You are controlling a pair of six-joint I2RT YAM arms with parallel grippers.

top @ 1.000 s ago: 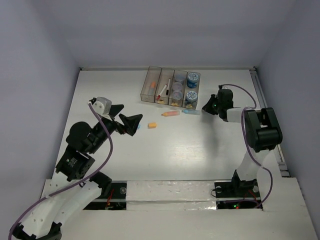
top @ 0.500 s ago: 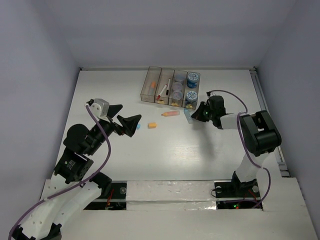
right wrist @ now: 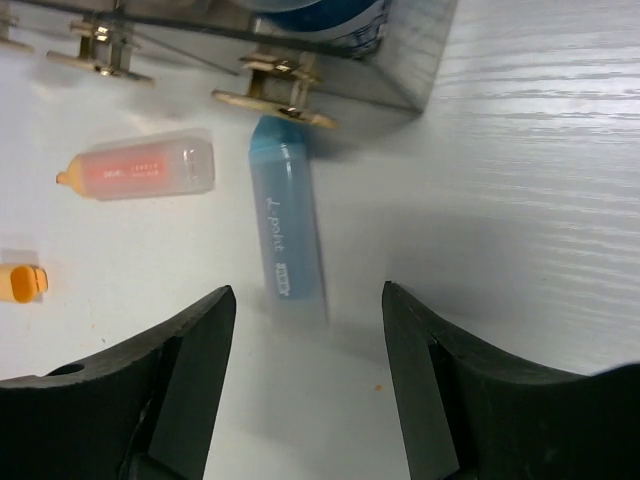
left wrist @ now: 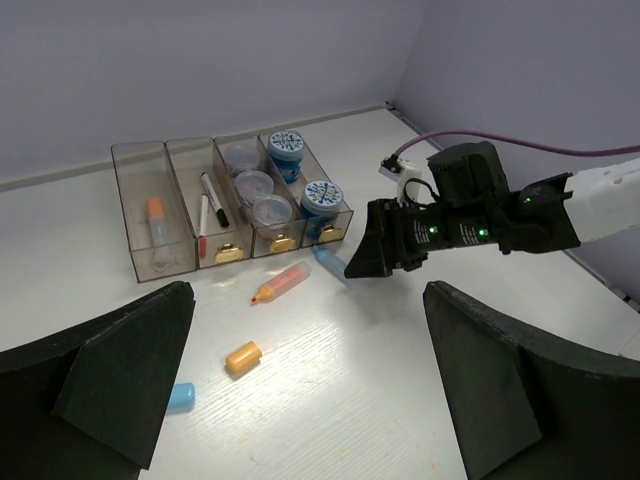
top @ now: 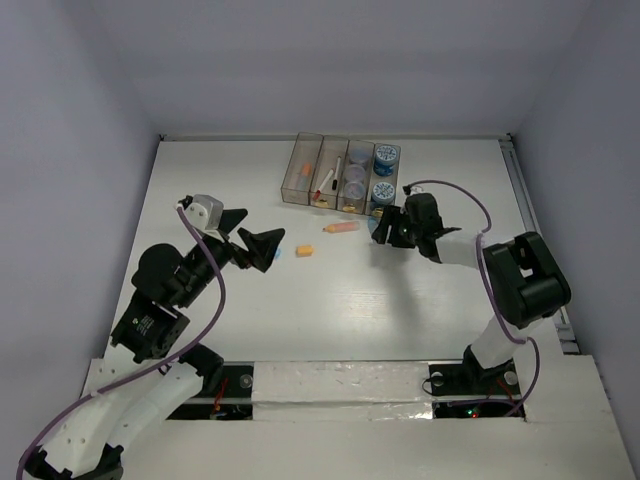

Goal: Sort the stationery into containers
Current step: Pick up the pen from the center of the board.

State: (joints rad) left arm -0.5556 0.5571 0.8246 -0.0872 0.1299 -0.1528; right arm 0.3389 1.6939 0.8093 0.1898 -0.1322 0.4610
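Where it lies flat on the white surface [top: 400, 300], the blue translucent marker [right wrist: 288, 230] has one end just beside the yellow label tab [right wrist: 275, 108] of the rightmost of the four joined translucent grey-brown bins [right wrist: 420, 60]; I cannot tell whether they touch. My right fingers [right wrist: 180, 400] stand spread, one to each side of the marker's free end, with a gap on both sides and gripping nothing. To its left, apart from it, lies an orange translucent marker [right wrist: 135, 168], and farther left a stubby orange cap [right wrist: 20, 282]. On its other side open white surface runs to the picture's edge. My left fingers [left wrist: 120, 380] are spread too, well apart from the bins, with a small blue cap [left wrist: 181, 397] on the surface far below them.
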